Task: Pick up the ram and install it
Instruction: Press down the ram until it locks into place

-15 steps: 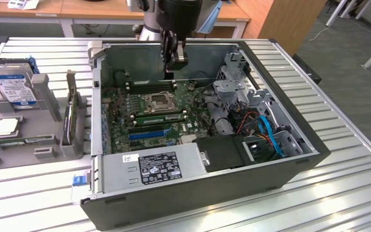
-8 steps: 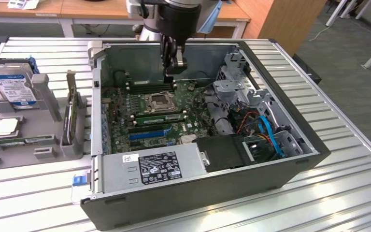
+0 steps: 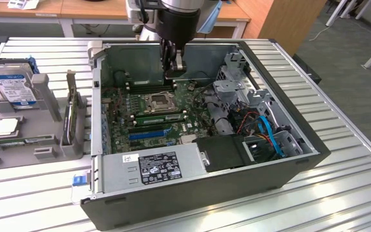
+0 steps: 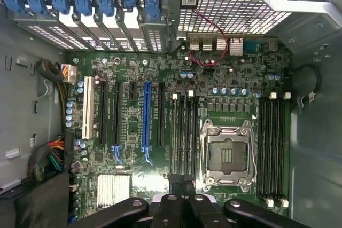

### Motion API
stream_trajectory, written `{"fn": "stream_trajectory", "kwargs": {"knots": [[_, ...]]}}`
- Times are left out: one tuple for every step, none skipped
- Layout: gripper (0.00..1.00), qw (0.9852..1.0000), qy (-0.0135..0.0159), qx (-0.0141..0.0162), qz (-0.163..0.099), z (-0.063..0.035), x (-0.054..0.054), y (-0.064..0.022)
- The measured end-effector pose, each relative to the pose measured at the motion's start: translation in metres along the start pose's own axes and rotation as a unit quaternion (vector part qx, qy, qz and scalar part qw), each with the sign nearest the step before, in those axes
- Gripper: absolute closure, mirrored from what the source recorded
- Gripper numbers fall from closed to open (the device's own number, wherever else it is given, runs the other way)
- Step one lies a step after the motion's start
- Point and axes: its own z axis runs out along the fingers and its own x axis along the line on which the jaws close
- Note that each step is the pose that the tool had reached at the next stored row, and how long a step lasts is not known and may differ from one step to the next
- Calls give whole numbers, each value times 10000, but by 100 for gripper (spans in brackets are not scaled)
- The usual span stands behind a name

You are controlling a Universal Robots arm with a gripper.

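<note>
Here, at the far left of the exterior view, you have a grey holder [image 3: 44, 104] on the slatted table [image 3: 340, 193]; a hard drive [image 3: 10, 84] stands upright in it; what looks like the ram [image 3: 25, 140], a thin green stick, lies flat along the holder's front edge at lower left; a dark expansion card [image 3: 73, 113] stands on edge just beside the open computer case [image 3: 198, 193]. At upper centre the gripper [image 3: 174, 72] reaches down inside the case, well apart from the ram, poised over the motherboard [image 3: 124, 104] above the CPU socket [image 3: 160, 102]. In the wrist view the gripper [image 4: 181, 188] has its jaws pressed together over one end of the memory slots [image 4: 184, 132], between the blue slot [image 4: 146, 116] and the socket [image 4: 226, 153]; you cannot tell whether anything is pinched between them.
</note>
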Motion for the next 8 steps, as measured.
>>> {"fn": "stream_trajectory", "kwargs": {"knots": [[90,10000,0,0,0,0,0,0],[90,10000,-1,0,0,1,0,0],[90,10000,-1,1,0,2,0,0],[90,10000,-1,1,0,2,0,0],[90,10000,-2,1,0,2,0,-4],[90,10000,-2,1,0,3,0,-12],[90,10000,-2,1,0,3,0,-20],[90,10000,-2,1,0,2,0,-30]]}}
